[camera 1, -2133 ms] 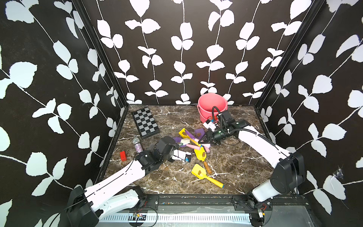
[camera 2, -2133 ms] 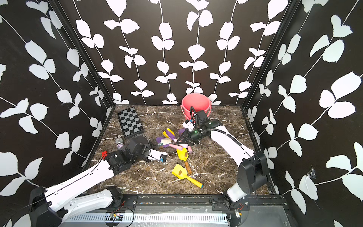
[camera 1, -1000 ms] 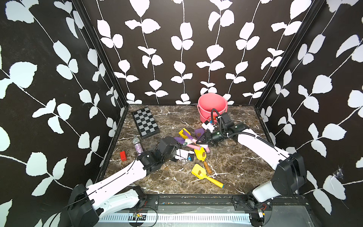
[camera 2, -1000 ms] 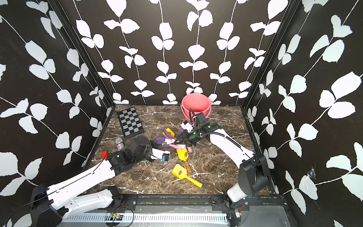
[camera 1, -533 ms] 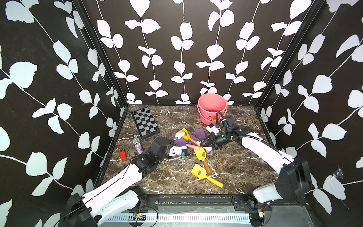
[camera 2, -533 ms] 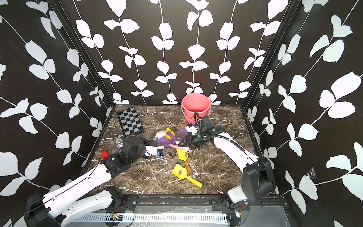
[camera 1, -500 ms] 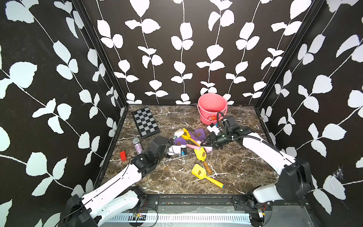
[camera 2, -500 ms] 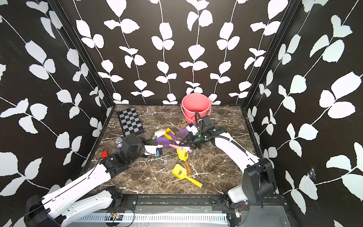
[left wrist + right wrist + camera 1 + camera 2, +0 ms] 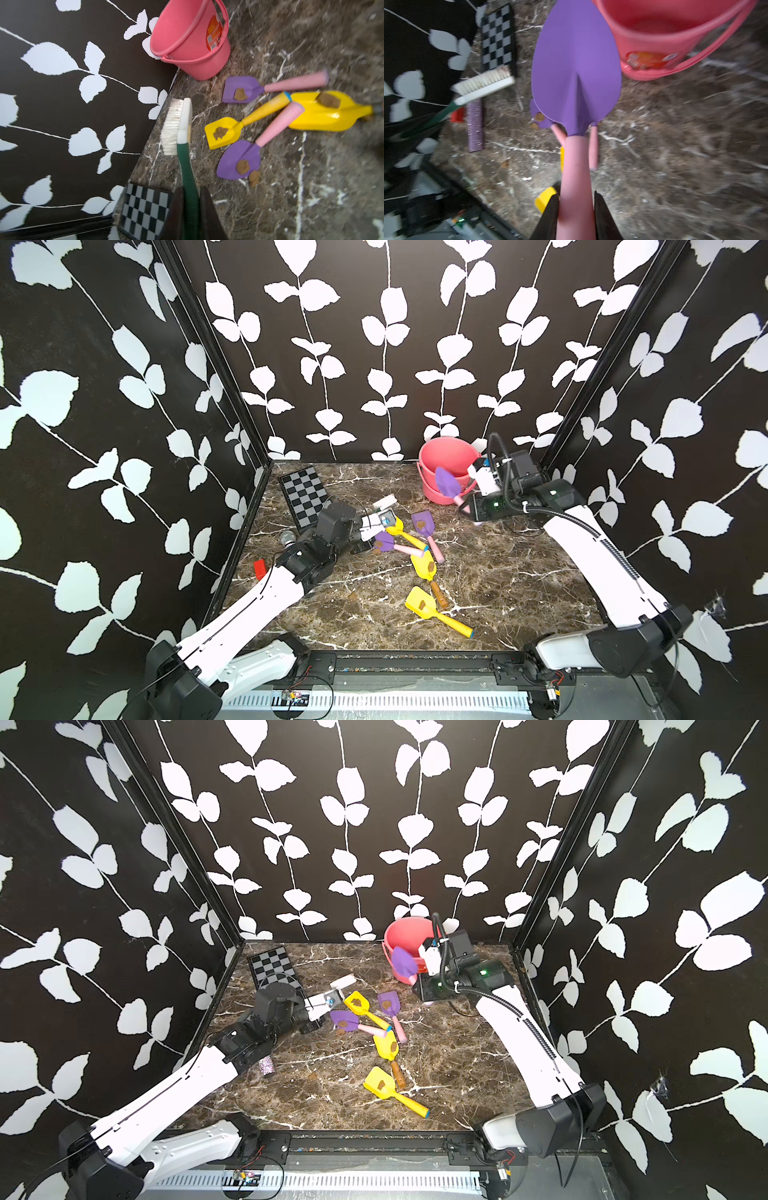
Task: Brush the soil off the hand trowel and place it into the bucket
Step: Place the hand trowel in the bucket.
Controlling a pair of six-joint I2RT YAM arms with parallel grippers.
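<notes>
Trowel (image 9: pixel 448 483), earlier low, now beside bucket (image 9: pixel 434 494)

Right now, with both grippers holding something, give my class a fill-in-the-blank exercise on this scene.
The right gripper is shut on a purple-bladed plastic trowel by its ___ handle. The left gripper is shut on a white-bristled brush by its ___ handle. In a top view, ___ other trowels lie on the brown marble tabletop, each bearing soil.
Missing words: pink; green; five.

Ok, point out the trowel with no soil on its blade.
The purple trowel with the pink handle, gripped by the right pincer near the bucket: its blade is clean, while the other five each carry soil.
</notes>
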